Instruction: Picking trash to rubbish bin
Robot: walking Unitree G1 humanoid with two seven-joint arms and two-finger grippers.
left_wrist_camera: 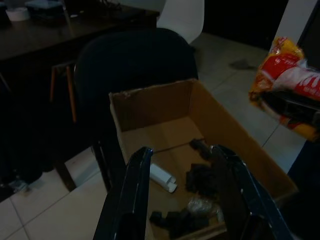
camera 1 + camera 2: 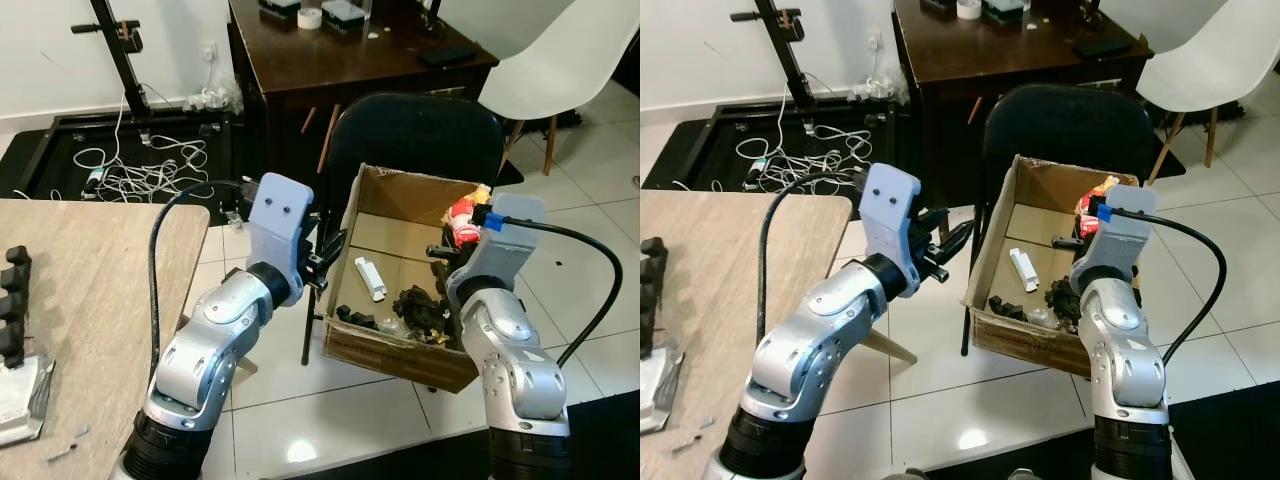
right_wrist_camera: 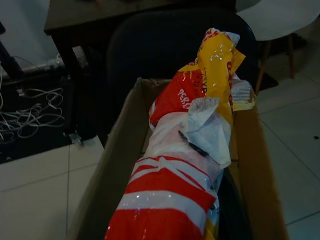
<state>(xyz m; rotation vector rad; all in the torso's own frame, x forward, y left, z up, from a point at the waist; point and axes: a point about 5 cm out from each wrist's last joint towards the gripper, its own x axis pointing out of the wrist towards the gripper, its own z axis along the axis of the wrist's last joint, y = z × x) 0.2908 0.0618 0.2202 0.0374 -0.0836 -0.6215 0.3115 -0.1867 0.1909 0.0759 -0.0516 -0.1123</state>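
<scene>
A: Status on the right tool (image 2: pixel 1087 222)?

B: Pinching a crumpled red, yellow and white wrapper (image 3: pixel 192 145). It's held above the cardboard box (image 2: pixel 372 190), over the box's right-hand wall. My read: it's parked there so that letting go drops the wrapper inside rather than on the floor tiles (image 2: pixel 300 400).

A: That box is the bin?

B: Looks like it. It already holds a small white tube (image 2: pixel 370 277) and a heap of dark scraps (image 2: pixel 420 308), so it's being used as the rubbish bin. It sits on the seat of the black chair (image 2: pixel 420 135), tipped with its open face toward the robot. Probably leaned that way to make the opening easier to reach.

A: Left tool?

B: Left tool (image 2: pixel 328 256) is spread, nothing between the fingers (image 1: pixel 131 197). It hangs just beside the box's left wall, pointing at the opening. Can't tell if it touches the cardboard. Could be there to steady the box or just waiting; either is a guess.

A: Anything else nearby?

B: Pale wooden worktop (image 2: pixel 100 300) to the robot's left with a black part (image 2: pixel 14 305) at its edge. Dark desk (image 2: pixel 330 60) and white chair (image 2: pixel 560 60) behind the box. Loose cables (image 2: pixel 150 170) on the floor.

A: Risk?

B: The wrapper is light and bulky. It may cling to the fingers or catch the box rim on the way down.
</scene>
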